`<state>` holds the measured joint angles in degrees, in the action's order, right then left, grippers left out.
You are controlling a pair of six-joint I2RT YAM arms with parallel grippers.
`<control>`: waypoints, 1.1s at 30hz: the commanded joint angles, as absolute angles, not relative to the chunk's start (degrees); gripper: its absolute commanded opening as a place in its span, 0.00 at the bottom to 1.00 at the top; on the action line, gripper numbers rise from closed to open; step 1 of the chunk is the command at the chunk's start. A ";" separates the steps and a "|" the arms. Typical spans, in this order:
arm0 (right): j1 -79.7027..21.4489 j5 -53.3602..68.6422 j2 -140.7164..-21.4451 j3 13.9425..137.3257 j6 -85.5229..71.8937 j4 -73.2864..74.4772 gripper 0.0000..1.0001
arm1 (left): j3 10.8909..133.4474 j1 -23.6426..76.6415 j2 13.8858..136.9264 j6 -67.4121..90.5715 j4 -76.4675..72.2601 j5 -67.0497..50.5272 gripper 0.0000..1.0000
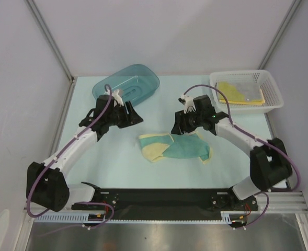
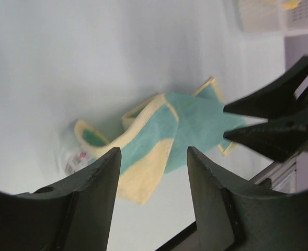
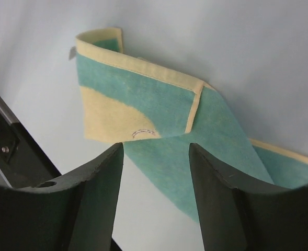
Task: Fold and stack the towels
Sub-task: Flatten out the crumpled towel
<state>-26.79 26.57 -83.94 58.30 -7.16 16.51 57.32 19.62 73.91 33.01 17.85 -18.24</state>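
Observation:
One cream-and-teal towel (image 1: 174,147) lies crumpled and partly folded over itself on the table's middle. My left gripper (image 1: 137,118) hovers just up and left of it, open and empty. In the left wrist view the towel (image 2: 164,130) sits beyond the left gripper (image 2: 154,154), a white tag at its left end. My right gripper (image 1: 177,128) hangs over the towel's upper edge, open with nothing between its fingers. The right wrist view has the towel (image 3: 164,104) beneath the right gripper (image 3: 156,149). More yellow towels (image 1: 236,93) lie in the basket.
A teal plastic tub (image 1: 126,83) stands at the back left, close behind my left gripper. A white mesh basket (image 1: 273,90) stands at the back right. The black base rail (image 1: 164,197) runs along the near edge. Walls enclose the table's sides.

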 commanded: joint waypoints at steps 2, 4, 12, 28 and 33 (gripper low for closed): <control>-23.21 34.59 -94.20 65.55 -1.93 15.73 0.55 | 49.93 18.98 71.63 33.22 17.93 -19.86 0.59; -20.84 35.77 -98.95 66.79 -4.47 14.77 0.52 | 48.34 18.98 71.37 33.22 17.93 -20.04 0.59; -22.23 37.44 -108.10 72.50 -2.38 14.32 0.51 | 42.81 18.98 71.63 34.19 14.33 -21.36 0.58; -25.05 38.49 -118.12 76.90 -2.02 19.07 0.50 | 42.10 18.98 71.72 34.28 13.89 -19.78 0.58; -24.87 42.96 -118.74 76.02 -4.13 15.65 0.47 | 42.89 18.90 70.93 34.02 14.50 -19.16 0.58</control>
